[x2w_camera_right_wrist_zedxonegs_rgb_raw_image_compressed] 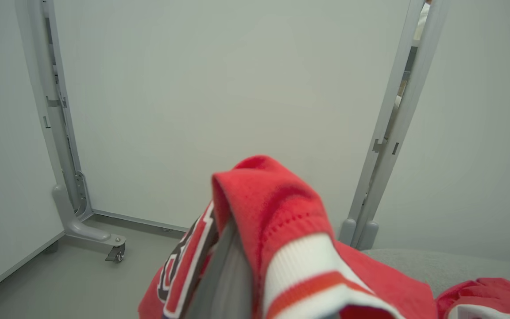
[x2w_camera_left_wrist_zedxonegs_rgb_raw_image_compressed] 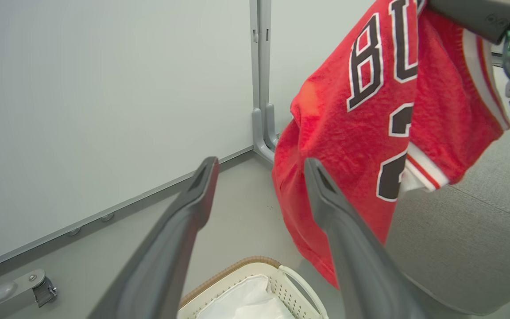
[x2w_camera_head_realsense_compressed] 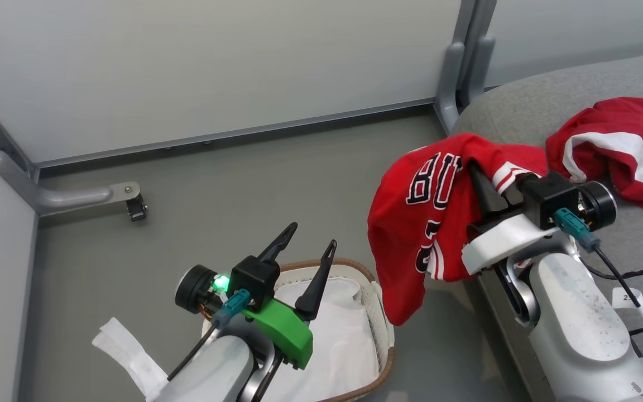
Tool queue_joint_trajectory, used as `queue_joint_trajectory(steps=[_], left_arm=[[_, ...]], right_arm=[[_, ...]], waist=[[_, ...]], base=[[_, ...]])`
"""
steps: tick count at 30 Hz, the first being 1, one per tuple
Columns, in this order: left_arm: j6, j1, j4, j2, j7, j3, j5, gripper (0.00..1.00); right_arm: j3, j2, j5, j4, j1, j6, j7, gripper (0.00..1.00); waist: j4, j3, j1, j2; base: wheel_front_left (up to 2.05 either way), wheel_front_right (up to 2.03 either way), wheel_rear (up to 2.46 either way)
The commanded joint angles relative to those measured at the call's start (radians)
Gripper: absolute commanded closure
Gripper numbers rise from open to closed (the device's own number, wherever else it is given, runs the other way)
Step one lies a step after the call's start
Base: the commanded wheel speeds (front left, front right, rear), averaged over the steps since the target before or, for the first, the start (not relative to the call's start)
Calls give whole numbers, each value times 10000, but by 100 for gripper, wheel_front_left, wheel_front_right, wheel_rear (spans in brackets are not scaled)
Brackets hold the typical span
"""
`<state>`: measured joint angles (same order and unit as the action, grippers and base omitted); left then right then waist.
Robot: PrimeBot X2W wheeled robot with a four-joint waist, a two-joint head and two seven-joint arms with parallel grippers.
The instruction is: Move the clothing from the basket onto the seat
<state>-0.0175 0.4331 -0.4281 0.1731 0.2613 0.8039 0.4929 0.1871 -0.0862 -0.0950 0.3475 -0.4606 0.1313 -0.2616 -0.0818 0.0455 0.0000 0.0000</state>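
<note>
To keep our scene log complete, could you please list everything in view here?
red BULLS jersey: one, red, hanging from the right gripper, off the seat's edge
white-striped garment: one, red, lying on the seat
basket: one, white with a brown rim, on the floor
liner: one, white, inside the basket
seat: one, grey, right side
partition panels: several, pale grey, behind
caster: one, dark, under a partition foot
left gripper: fingers open, over the basket
right gripper: fingers shut on the jersey
</note>
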Motion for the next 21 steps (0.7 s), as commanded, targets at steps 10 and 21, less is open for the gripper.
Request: queue_joint_trajectory(steps=[10, 21], left_arm=[[50, 94, 70, -54, 44, -28, -335, 0], [77, 538, 83, -38, 33, 61, -616, 0]], right_arm=[[-627, -371, 158, -321, -267, -12, -52, 100], [-941, -527, 177, -503, -513, -11, -53, 100]], waist=[[-1327, 728, 0, 0], [-3275, 1725, 0, 0]], base=[[0, 0, 0], [0, 0, 0]])
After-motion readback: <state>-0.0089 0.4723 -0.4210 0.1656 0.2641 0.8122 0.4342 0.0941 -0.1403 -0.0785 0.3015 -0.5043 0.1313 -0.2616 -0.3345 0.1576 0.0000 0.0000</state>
